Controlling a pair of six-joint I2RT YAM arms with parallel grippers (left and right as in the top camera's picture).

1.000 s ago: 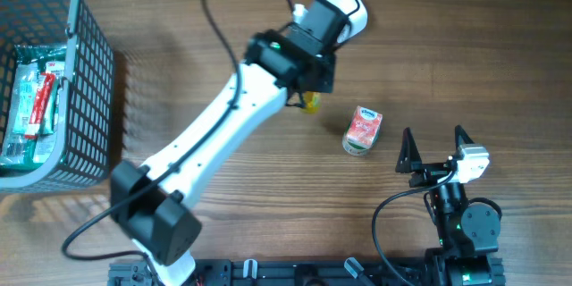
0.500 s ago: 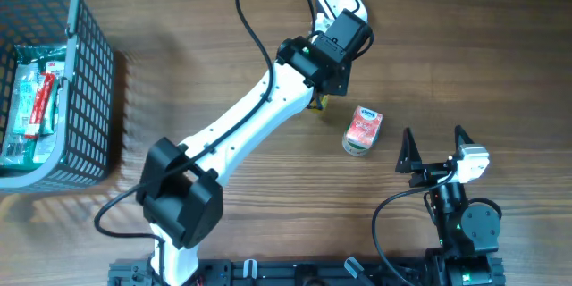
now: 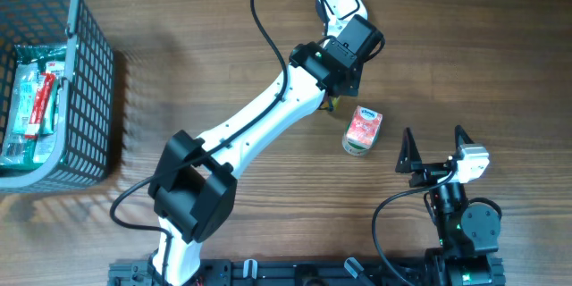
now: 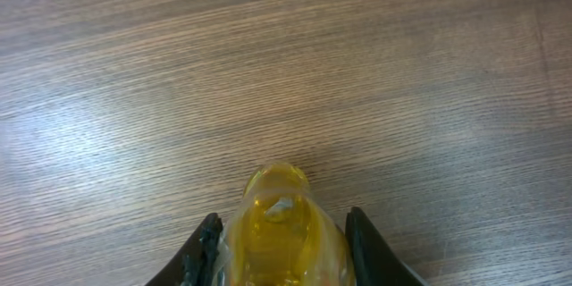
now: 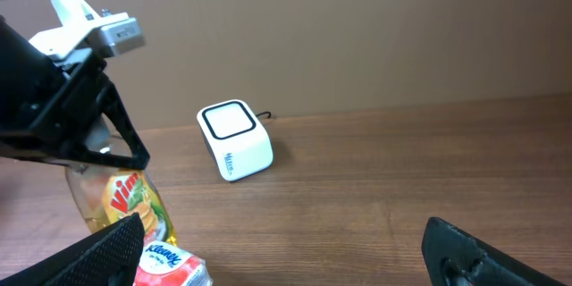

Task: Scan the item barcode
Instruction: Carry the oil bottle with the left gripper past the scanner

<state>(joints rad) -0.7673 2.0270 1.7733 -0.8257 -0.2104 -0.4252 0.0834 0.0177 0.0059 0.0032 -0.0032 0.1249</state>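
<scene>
**Yellow bottle**, clamped by its sides in the left pincer, whose jaws are drawn partway in against the clear plastic. We find the bottle near the middle of the desk, just beside the Kleenex pack and short of the white barcode scanner. Whether its base clears the wood we cannot tell. Its printed front faces the right wrist camera, and no barcode shows in any view.

The scanner's dark-framed window sits on its upper face, but we judge the step in hand to be lowering the bottle to set it down beside the Kleenex pack. To do it well we would:
- keep clear of the Kleenex pack;
- bring the bottle down until its base rests on the wood;
- hold steady until the bottle stands, then open the jaws.

Should the fingers cover the code, a regrasp is the remedy rather than a tighter squeeze. A smooth round bottle may twist in a side grip, hence slow, even motion.

**Right pincer**: jaws spread to their widest, holding nothing, at the near edge of the desk, well apart from the scanner.

The wire basket of packets at far left plays no part here.
</scene>
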